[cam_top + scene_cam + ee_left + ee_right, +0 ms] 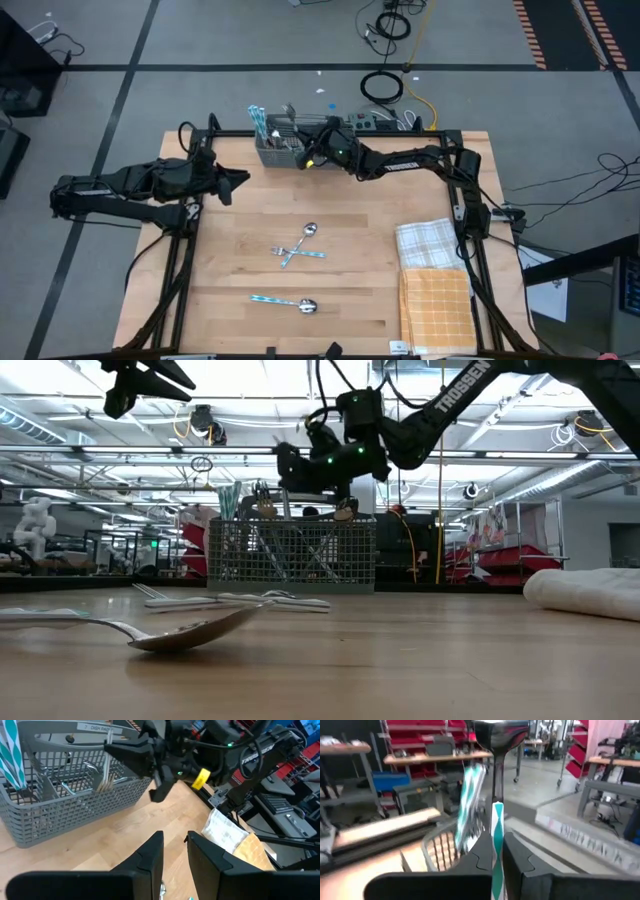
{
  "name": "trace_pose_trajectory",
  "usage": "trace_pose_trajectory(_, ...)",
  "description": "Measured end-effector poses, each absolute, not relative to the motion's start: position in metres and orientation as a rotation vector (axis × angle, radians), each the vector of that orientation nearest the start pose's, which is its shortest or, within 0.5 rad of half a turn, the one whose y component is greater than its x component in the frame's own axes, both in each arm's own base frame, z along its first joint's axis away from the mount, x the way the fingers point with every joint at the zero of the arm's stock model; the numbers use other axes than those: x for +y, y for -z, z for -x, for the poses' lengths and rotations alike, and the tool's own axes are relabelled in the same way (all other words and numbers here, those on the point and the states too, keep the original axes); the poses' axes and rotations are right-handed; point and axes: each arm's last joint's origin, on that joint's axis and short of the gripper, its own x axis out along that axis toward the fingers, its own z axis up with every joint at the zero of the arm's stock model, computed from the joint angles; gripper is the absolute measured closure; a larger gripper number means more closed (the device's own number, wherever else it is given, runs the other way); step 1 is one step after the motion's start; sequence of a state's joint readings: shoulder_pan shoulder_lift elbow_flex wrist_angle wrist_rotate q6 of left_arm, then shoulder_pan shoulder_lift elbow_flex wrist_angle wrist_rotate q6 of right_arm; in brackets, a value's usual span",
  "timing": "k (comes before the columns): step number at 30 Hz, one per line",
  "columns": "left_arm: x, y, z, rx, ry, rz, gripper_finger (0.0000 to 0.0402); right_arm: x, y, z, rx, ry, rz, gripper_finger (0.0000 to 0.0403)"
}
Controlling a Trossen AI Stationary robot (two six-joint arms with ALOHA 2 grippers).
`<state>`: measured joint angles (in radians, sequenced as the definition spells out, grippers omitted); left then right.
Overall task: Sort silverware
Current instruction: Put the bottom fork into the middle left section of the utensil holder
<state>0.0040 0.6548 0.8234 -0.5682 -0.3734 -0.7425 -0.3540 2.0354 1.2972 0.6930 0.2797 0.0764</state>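
While the left gripper (238,183) hovers with its jaws narrowly apart and empty near the table's left edge, loose silverware (300,245) lies mid-table: shiny metal pieces with teal-striped handles, two crossed and a spoon (286,301) nearer the front. That pale wooden table (350,290) stands in a workshop with red shelving, folded cloths (432,280) at its right. Farther right, the right gripper (312,150), above the grey mesh basket (278,152) holding more cutlery, is clamped on a striped-handled utensil (497,845).

Basket (278,150) at table's (350,310) far edge, spoon (285,301) near front, cloths (432,280) right.
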Motion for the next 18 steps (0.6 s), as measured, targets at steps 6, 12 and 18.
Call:
trace_pose_trajectory(6,0.0113,-0.3277,-0.1292,0.234,-0.507,0.648,0.0311,-0.1679,-0.2182,-0.4233,-0.009,0.64,-0.072,0.0403)
trace_pose_trajectory(12,0.0114,-0.3277,-0.1291,0.234,-0.509,0.647,0.0311,-0.1682,-0.2119,-0.424,0.034,0.628,-0.078,0.0403)
trace_pose_trajectory(18,0.0115,-0.3277,-0.1291,0.231,-0.514,0.646,0.0311,-0.1703,-0.2184,-0.4242,-0.043,0.552,-0.081,0.0403)
